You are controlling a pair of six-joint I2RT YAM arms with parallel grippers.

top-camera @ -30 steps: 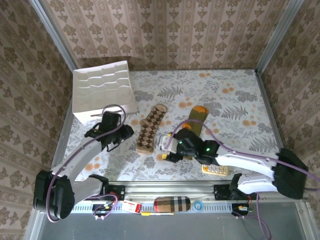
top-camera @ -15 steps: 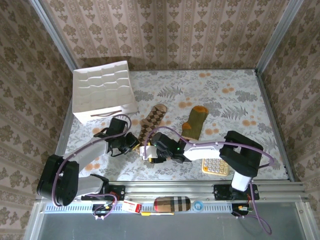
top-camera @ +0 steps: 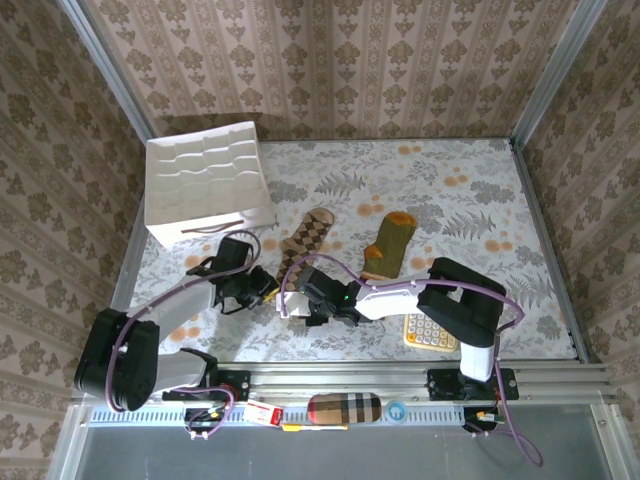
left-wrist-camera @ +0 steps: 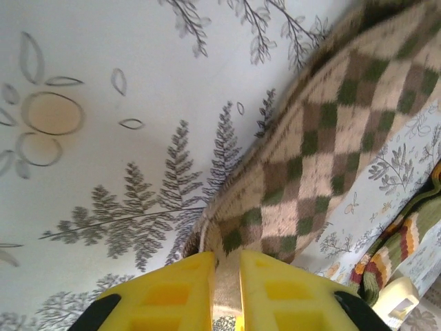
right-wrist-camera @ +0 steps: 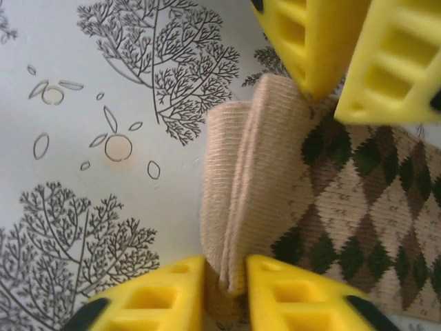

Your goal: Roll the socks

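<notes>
Tan-and-brown argyle knitted sock (top-camera: 308, 240) lay on the fern-printed tablecloth (top-camera: 480, 190), near the olive green sock with orange toe (top-camera: 390, 243). A red-and-white label (top-camera: 262, 413) on the front rail was too small to read. From the left wrist, the left gripper (left-wrist-camera: 227, 261) was opening just over the argyle cuff. From the right wrist, the right gripper (right-wrist-camera: 226, 267) clamped the folded cuff edge.

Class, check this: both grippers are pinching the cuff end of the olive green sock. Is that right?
No. Only the right gripper is pinching the cuff end of the argyle sock, as both wrist views show; the olive green sock lies free beside it.
</notes>
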